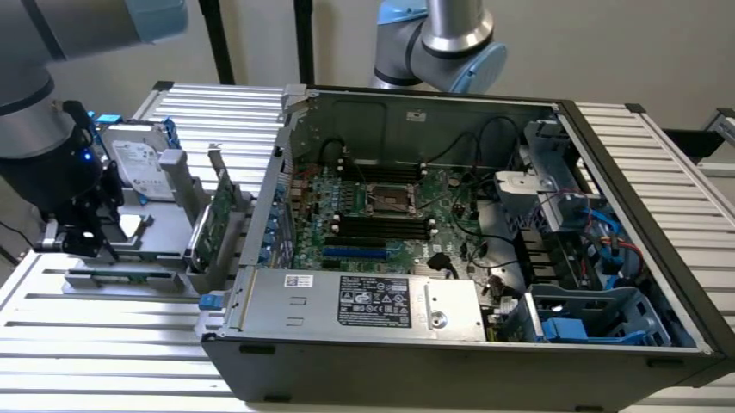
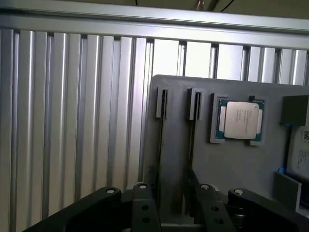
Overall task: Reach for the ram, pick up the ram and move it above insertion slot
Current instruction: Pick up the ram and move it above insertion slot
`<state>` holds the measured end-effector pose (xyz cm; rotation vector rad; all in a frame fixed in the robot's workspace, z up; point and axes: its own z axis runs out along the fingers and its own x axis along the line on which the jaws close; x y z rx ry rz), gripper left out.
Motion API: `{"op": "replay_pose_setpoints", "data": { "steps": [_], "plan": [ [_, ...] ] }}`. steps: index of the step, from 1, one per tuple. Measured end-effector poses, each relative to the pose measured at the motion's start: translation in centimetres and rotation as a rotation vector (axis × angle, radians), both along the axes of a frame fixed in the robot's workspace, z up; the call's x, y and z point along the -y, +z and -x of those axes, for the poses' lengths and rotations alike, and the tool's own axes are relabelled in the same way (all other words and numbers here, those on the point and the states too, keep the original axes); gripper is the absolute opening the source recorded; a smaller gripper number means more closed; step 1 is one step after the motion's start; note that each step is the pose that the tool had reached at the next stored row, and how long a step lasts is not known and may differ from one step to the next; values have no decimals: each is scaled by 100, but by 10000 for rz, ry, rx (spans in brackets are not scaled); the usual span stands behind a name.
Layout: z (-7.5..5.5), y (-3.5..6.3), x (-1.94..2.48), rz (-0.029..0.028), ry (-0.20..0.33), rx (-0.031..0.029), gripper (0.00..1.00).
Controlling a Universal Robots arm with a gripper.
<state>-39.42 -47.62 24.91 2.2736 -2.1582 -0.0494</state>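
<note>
The tool [image 1: 83,243] hangs with its jaws part open and empty, the ram [image 1: 120,277] lying just below it.

I see the ram [image 1: 124,277], a long, thin green stick, set lengthwise in the grey fixture [image 1: 150,237] at the exterior view's left, well apart from the motherboard's black insertion slots [image 1: 385,226].

wrist view: gripper [image 2: 171,203] base cut off by frame edge; hard drive [image 2: 301,155] cropped at edge, label unreadable. exterior view: arm [image 1: 29,95] cropped at top; ram [image 1: 124,277] chips too small to tell.
</note>
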Motion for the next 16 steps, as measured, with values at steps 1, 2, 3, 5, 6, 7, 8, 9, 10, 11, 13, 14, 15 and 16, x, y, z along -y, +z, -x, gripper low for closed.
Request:
{"op": "replay_pose_setpoints", "data": {
  "steps": [1,2,3,5,6,7,8,9,10,11,13,14,15,16],
  "plan": [
    [0,-19,3,-1,-26,1,37],
    [0,-37,7,-1,-49,1,37],
    [0,-55,11,0,-73,0,37],
    [1,-91,20,0,-119,1,37],
    [1,-109,25,-1,-141,1,37],
    [1,-126,30,0,-162,-1,37],
    [1,-145,35,0,-182,0,37],
    [2,-163,40,0,-199,0,37],
    [2,-181,43,0,-215,0,37],
    [3,-199,46,0,-230,1,37],
    [4,-236,49,0,-258,0,37],
    [4,-255,51,0,-273,1,37],
    [5,-273,53,0,-287,1,37],
    [5,-292,54,-1,-300,1,37]
  ]
}}
